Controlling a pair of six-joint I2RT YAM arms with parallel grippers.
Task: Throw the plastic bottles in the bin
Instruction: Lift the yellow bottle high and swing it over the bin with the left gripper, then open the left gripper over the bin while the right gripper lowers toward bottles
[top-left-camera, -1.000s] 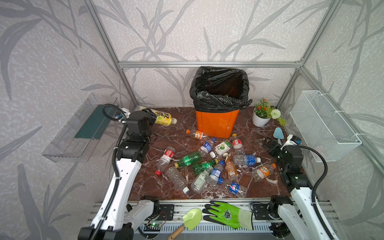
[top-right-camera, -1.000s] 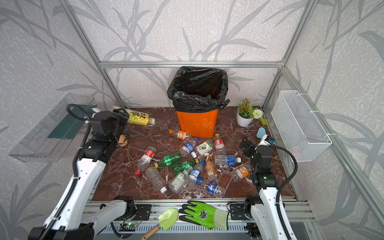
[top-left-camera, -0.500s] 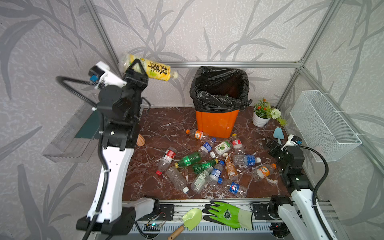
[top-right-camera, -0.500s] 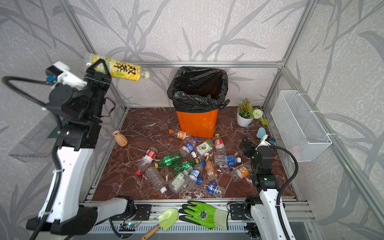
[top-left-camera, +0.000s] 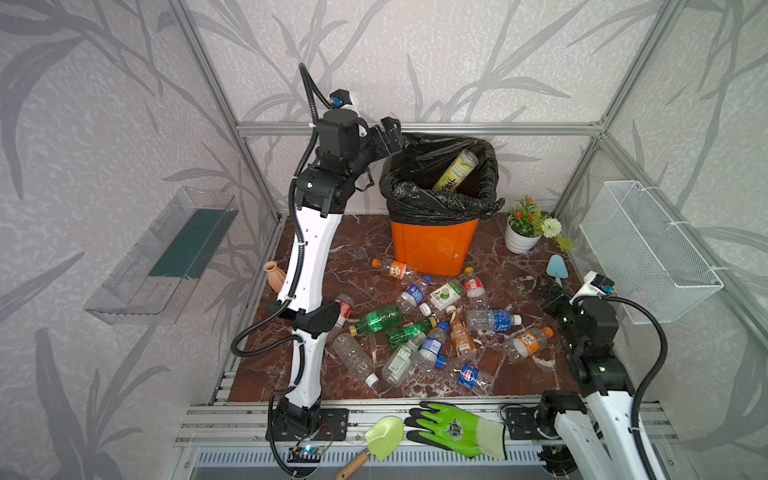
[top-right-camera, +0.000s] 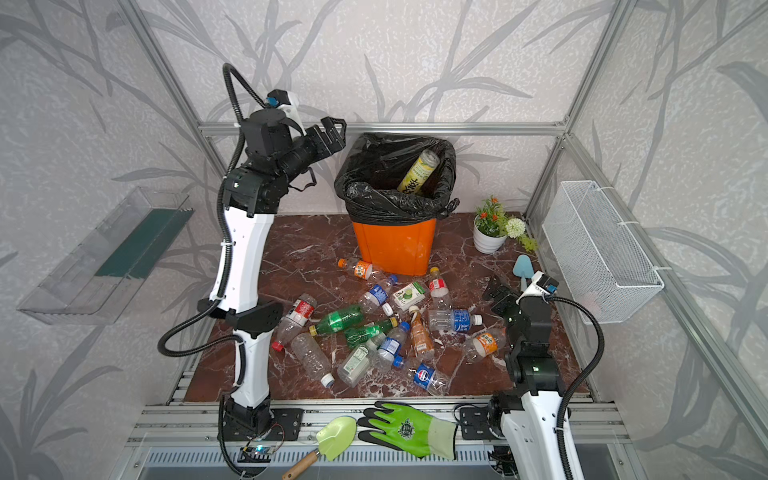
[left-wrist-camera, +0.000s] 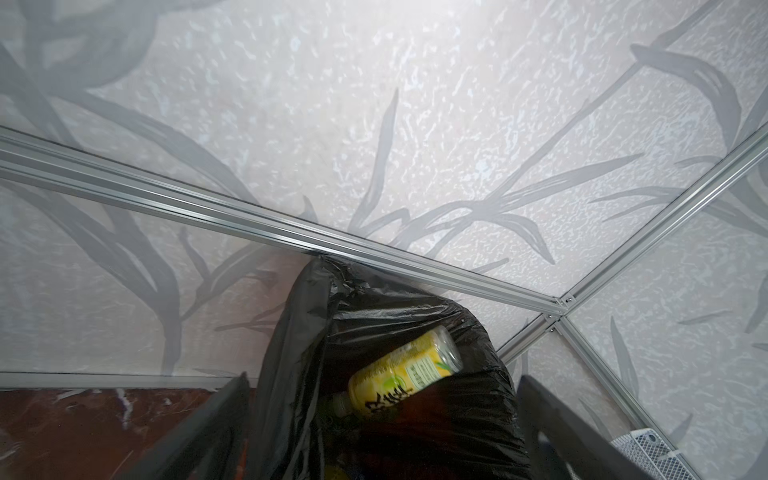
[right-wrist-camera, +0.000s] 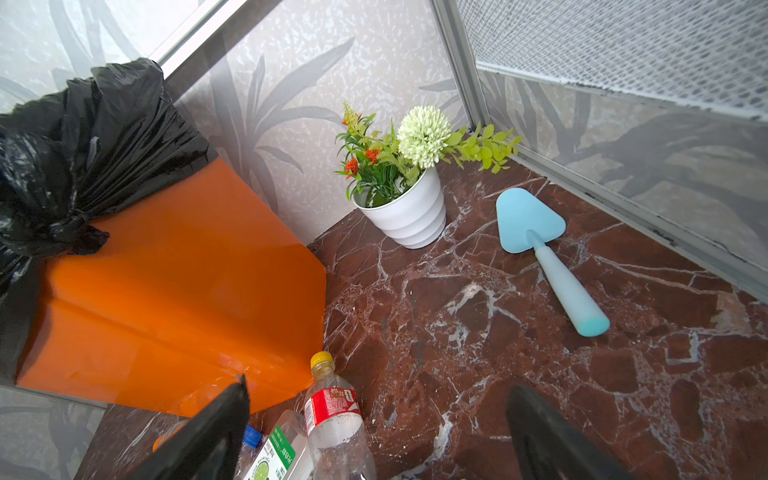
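Left wrist view shows the yellow-labelled plastic bottle (left-wrist-camera: 405, 376) just dropped inside the black-lined orange bin (left-wrist-camera: 299, 332), left gripper (top-left-camera: 392, 132) now wide open. About 15 scattered bottles (top-left-camera: 376, 322) remain; right gripper (top-left-camera: 548, 293) open, empty.

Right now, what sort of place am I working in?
Probably a staged robot test booth: aluminium framing holds leaf-patterned wall panels, and the bin, strewn plastic bottles and a flower pot sit as props on a marble-look floor.
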